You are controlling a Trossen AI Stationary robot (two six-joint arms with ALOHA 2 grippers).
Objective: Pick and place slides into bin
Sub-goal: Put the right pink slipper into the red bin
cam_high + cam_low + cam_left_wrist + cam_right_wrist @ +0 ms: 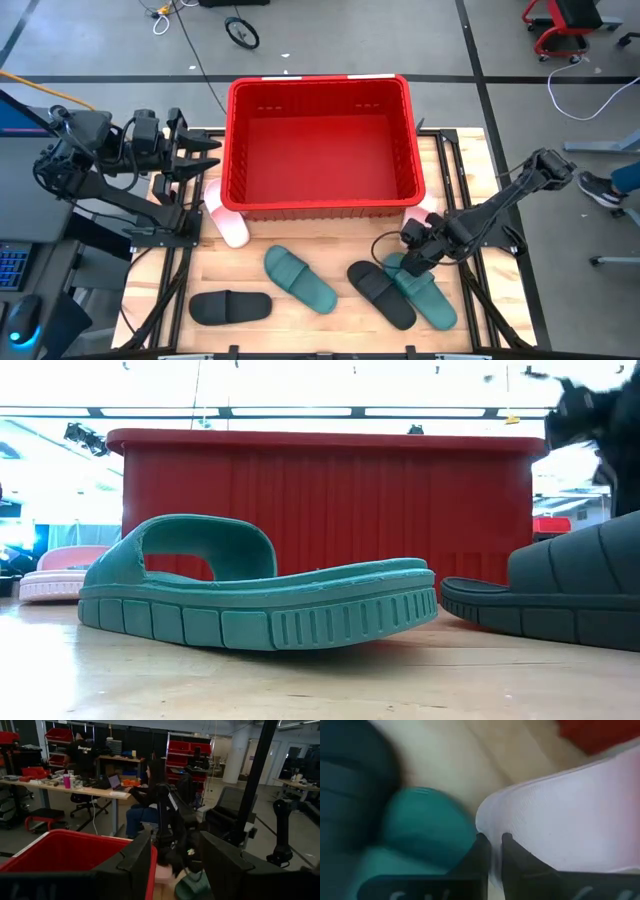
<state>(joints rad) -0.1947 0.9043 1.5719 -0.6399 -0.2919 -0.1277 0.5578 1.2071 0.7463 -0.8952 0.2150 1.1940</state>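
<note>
The red bin (322,145) stands at the table's far middle. One pale pink slide (228,222) lies at its near left corner, the other (430,207) at its near right corner under my right arm. A teal slide (300,280) and a black slide (230,307) lie near the front. Another black slide (380,293) and another teal slide (425,295) lie side by side at the right. My right gripper (415,248) is shut on the right pink slide (560,815). My left gripper (205,155) is open and empty beside the bin's left wall. My right gripper pinches the pink slide's edge (494,832) between its two fingers, which stand almost together with a thin strip of pink between them. The fingers (481,855) come at it slanting down. I cannot tell whether the slide is off the table.
The table's wood is bare between the loose slides and the bin's front wall (330,500). In the low view the teal slide (250,600) and a black slide (560,590) lie close to the near edge. People sit at desks (145,795) in the room behind.
</note>
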